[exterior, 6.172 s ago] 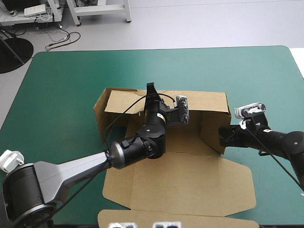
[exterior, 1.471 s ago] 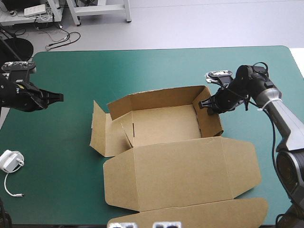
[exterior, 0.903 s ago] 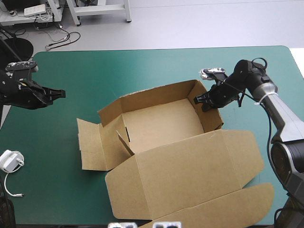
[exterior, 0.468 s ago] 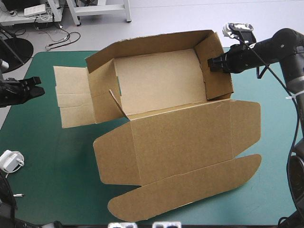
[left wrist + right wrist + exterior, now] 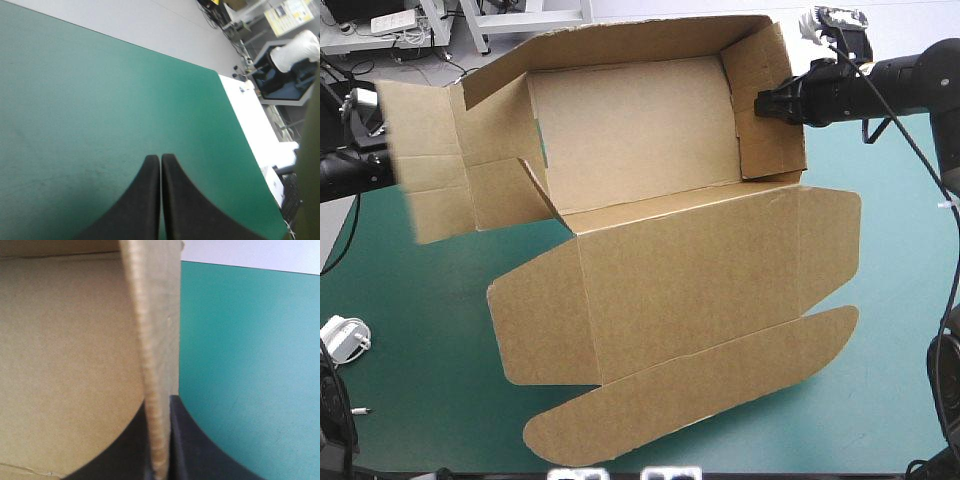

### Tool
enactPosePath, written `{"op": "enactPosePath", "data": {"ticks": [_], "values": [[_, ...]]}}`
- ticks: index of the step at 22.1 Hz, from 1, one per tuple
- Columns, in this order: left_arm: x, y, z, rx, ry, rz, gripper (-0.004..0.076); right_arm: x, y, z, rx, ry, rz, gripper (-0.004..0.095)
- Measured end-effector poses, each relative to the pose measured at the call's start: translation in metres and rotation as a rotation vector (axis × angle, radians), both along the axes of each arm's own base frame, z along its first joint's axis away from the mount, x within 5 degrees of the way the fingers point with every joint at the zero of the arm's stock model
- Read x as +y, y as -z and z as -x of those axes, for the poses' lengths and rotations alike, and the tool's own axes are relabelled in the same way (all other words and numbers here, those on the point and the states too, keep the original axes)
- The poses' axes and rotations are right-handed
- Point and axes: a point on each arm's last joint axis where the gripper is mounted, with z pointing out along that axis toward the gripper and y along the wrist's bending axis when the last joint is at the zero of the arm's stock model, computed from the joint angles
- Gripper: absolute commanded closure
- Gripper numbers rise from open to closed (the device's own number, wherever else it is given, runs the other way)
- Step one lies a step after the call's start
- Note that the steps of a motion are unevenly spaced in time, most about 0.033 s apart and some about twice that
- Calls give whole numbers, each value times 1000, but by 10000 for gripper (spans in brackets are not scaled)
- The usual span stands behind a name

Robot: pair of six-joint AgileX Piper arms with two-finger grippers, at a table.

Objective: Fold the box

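The right claw (image 5: 765, 104) pinches the right wall of the brown box (image 5: 650, 200), lifted above the counter (image 5: 905, 300), while the left claw (image 5: 160, 165), pressed together, hangs beyond the box's left flap.

The lifted box (image 5: 640, 130) blocks the table's (image 5: 905, 350) middle and far side, its lid (image 5: 690, 290) hanging toward the near edge. Open room lies along the right edge and near-left corner, save a small white plug (image 5: 342, 338)

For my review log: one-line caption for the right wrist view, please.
Right gripper shut on a raised side wall of the brown box, teal-green cover beside it.
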Motion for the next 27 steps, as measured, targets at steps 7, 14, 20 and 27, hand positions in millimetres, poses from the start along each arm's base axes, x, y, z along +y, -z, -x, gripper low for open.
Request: {"op": "enactPosePath", "data": {"ticks": [7,14,20,27], "values": [[-37,-28,23,-107,108,-16,724,15,14,-17,-7,13,33,922],[-51,-51,49,-184,133,-42,724,36,18,-27,-64,31,38,921],[-55,-59,60,-199,137,-38,728,46,16,-28,-96,48,31,920],[-66,-58,61,-193,178,-50,717,72,21,-29,-124,44,51,920]]}}
